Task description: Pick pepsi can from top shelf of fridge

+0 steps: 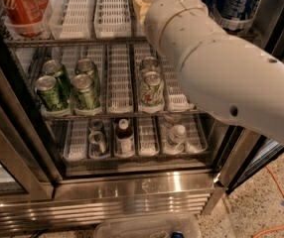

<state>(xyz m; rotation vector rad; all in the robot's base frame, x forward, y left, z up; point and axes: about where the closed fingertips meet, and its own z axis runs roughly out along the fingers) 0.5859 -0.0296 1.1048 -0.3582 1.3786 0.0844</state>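
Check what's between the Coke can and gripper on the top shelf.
Camera view: two white lane trays, no cans showing. Gripper sits mid-shelf, just past the arm.

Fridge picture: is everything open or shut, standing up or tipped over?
fridge: open, arm reaching inside.
pepsi cans: upright on top shelf, right end.
Coca-Cola can: upright, top shelf, left.
green cans: upright, middle rack.
small bottle: upright, bottom rack.
pincer: at top shelf, mostly hidden behind arm.

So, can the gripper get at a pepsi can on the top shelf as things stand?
Probably yes: the gripper sits at the top shelf, close to the pepsi cans, with no other can between. The arm hides the rest.
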